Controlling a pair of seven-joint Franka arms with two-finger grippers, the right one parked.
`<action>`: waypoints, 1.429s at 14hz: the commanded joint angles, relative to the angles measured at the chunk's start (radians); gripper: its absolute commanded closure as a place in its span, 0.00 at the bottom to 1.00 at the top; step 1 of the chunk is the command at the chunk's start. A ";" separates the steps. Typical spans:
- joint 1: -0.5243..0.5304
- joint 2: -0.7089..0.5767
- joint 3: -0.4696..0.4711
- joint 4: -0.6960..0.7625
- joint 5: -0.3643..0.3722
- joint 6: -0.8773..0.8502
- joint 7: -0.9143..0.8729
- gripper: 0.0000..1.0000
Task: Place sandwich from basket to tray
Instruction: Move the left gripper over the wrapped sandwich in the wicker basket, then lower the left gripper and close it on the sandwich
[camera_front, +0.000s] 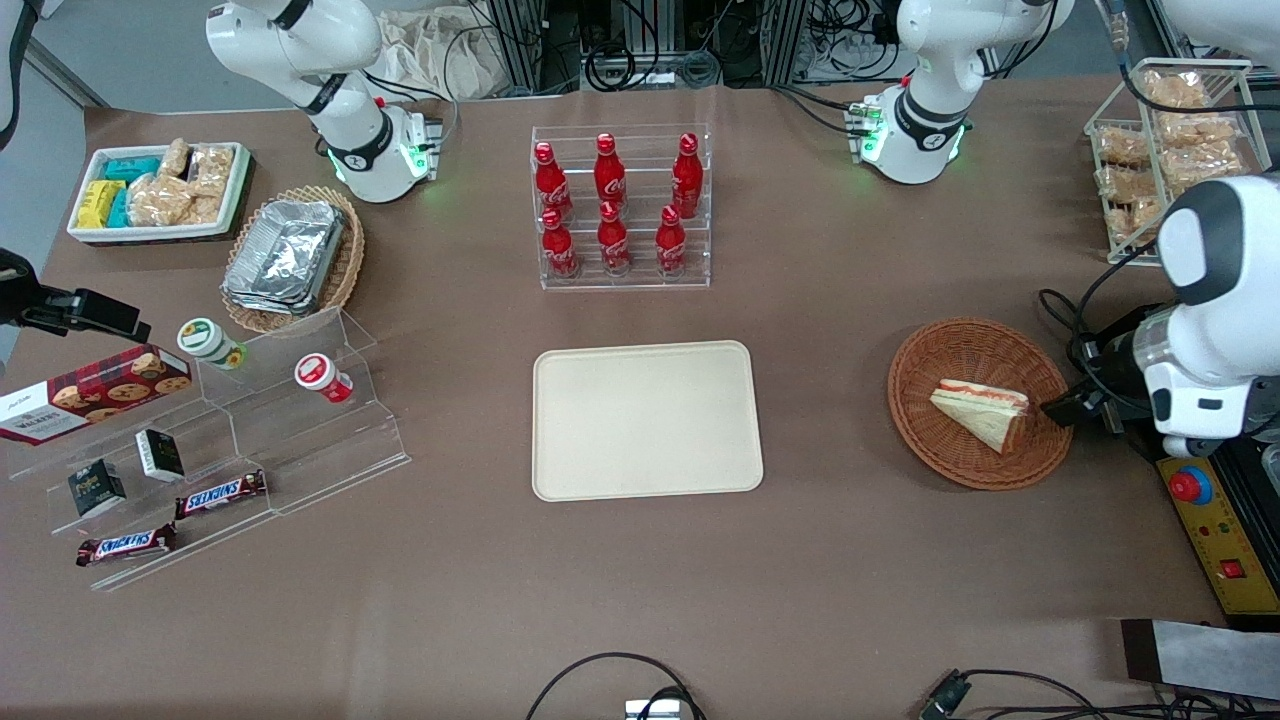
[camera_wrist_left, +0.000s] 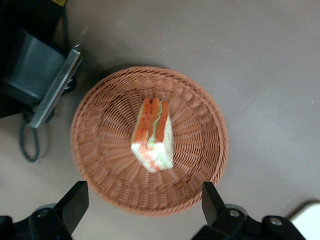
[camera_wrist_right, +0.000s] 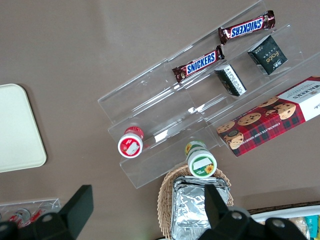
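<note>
The left arm's claw (camera_wrist_left: 142, 205) hangs above the round wicker basket (camera_wrist_left: 100, 150), its fingers (camera_wrist_left: 75, 202) spread wide and holding nothing. Beneath it, the sandwich (camera_wrist_left: 154, 135) lies in the basket's middle, clear of both fingers. In the middle of the brown surface (camera_front: 850, 560), well apart from the claw, lies the cream tray (camera_front: 645, 420).
</note>
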 joint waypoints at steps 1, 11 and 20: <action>0.006 -0.014 -0.004 -0.127 -0.008 0.161 -0.042 0.00; 0.006 0.092 -0.004 -0.260 -0.005 0.418 -0.035 0.00; 0.013 0.103 -0.004 -0.274 -0.006 0.453 -0.041 0.94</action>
